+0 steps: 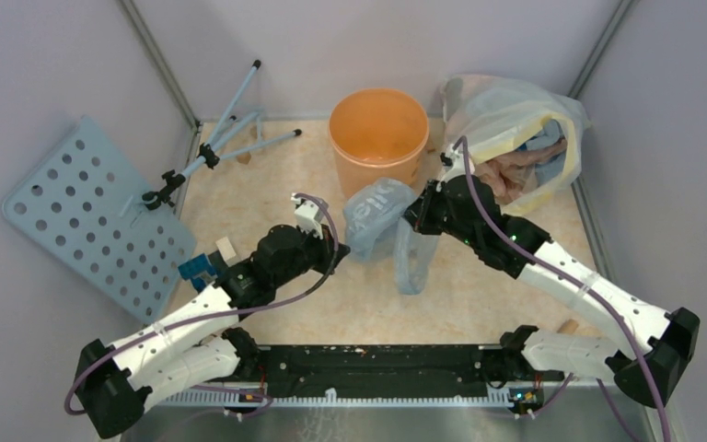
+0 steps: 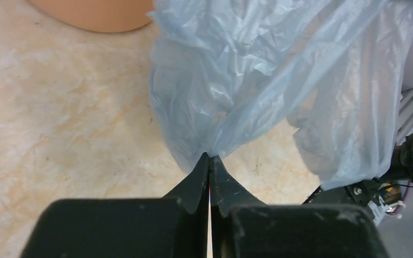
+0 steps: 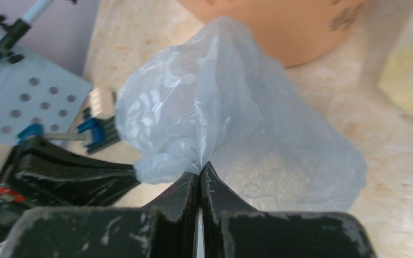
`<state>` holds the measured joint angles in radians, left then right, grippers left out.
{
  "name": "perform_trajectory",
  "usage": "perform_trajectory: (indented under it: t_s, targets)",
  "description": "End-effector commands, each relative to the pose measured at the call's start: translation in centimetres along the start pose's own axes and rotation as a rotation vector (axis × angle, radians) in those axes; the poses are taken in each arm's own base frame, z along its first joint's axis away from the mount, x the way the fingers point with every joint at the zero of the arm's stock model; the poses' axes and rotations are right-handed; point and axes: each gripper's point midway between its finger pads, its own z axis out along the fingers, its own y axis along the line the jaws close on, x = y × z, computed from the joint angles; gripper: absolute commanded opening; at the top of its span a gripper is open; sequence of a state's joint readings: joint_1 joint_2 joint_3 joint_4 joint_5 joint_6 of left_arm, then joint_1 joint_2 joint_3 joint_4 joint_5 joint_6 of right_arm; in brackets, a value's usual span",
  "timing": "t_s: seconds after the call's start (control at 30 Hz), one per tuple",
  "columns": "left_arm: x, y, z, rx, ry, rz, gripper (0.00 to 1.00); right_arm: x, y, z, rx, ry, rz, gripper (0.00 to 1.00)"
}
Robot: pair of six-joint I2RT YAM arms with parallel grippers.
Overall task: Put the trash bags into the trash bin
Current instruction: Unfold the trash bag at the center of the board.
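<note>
A thin grey-blue trash bag (image 1: pixel 379 219) hangs between my two grippers in front of the orange trash bin (image 1: pixel 378 135). My left gripper (image 1: pixel 339 247) is shut on the bag's left edge; in the left wrist view the film (image 2: pixel 258 80) bunches into the closed tips (image 2: pixel 210 156). My right gripper (image 1: pixel 416 216) is shut on the bag's right side, where the plastic (image 3: pixel 220 107) gathers at its tips (image 3: pixel 200 166). A loose part of the bag (image 1: pixel 411 262) droops above the table. The bin (image 3: pixel 285 27) stands just beyond the bag.
A big clear yellow-edged bag (image 1: pixel 515 138) holding cloth lies at the back right, beside the bin. A small tripod (image 1: pixel 221 138) and a perforated blue board (image 1: pixel 92 216) sit at the left. A blue clip (image 1: pixel 198 269) lies by the left arm.
</note>
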<state>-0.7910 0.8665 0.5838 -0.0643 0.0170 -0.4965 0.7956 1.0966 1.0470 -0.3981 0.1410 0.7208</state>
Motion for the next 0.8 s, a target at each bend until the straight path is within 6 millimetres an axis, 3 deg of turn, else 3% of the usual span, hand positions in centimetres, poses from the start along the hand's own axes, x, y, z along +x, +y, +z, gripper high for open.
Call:
perform_trajectory:
  t_s: [0.0,0.1,0.2,0.27,0.3,0.37,0.43,0.63,0.77]
  targets:
    - [-2.2,0.4,-0.9,-0.037,-0.038,0.119,0.0,-2.7,-4.1,-2.1,0.187,-0.135,-0.143,0.0]
    - [-2.2,0.2,-1.2,-0.034,-0.019,0.131,0.0,-3.7,-6.1,-2.9,0.27,-0.186,-0.236,0.06]
    - [-2.8,0.2,-1.4,-0.041,-0.025,0.138,0.0,-4.5,-6.8,-3.5,0.305,-0.217,-0.298,0.11]
    - [-3.2,-0.1,-1.5,-0.029,-0.03,0.144,0.0,-4.8,-6.9,-3.6,0.313,-0.223,-0.331,0.23]
    - [-3.5,-0.3,-1.5,-0.024,-0.035,0.148,0.0,-4.8,-6.8,-3.5,0.307,-0.216,-0.353,0.38]
    - [-3.6,-1.1,-1.5,0.018,-0.028,0.15,0.0,-4.3,-6.2,-3.2,0.263,-0.184,-0.405,0.51]
    - [-3.6,-1.8,-1.4,0.053,-0.025,0.155,0.0,-3.2,-5.0,-2.9,0.169,-0.129,-0.483,0.55]
    - [-2.1,-1.1,-0.4,0.046,0.011,0.143,0.0,-0.7,-4.3,-2.3,0.057,-0.053,-0.54,0.75]
    - [-1.9,-1.0,-0.1,0.045,0.01,0.138,0.0,1.1,-3.2,-2.3,-0.048,0.011,-0.579,0.78]
